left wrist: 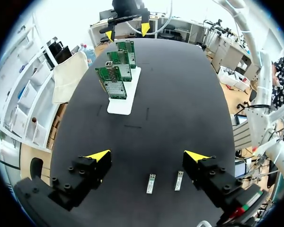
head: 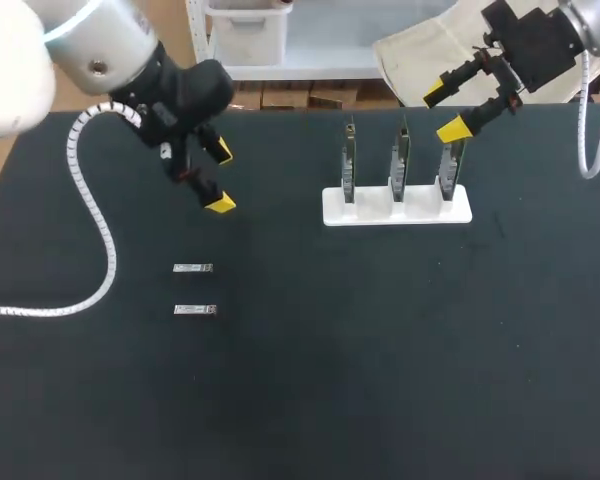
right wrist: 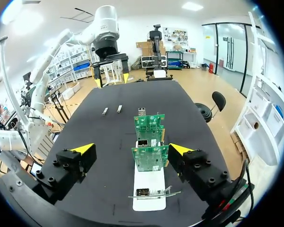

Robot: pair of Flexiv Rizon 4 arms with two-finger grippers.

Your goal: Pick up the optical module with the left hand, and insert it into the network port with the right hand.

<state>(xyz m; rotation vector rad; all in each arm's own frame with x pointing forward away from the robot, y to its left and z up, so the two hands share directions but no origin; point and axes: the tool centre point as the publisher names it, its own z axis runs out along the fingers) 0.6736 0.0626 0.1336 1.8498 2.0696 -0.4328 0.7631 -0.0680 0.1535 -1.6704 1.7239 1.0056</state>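
Observation:
Two small silver optical modules lie on the black table, one (head: 192, 268) just behind the other (head: 195, 310). My left gripper (head: 220, 178) hangs open above and behind them, holding nothing; in the left wrist view the modules (left wrist: 151, 183) (left wrist: 179, 180) lie below and between its spread fingers (left wrist: 147, 156). A white stand (head: 397, 205) carries three upright green network boards (head: 401, 155). Over the stand's right end my right gripper (head: 445, 112) is open and empty. In the right wrist view the boards (right wrist: 150, 157) stand between its fingers (right wrist: 131, 149), with the modules (right wrist: 105, 111) far ahead.
The left arm's white coiled cable (head: 98, 230) trails over the table's left part. The right arm's cable (head: 588, 150) hangs by the right edge. The black table (head: 380, 350) is bare across its front and middle.

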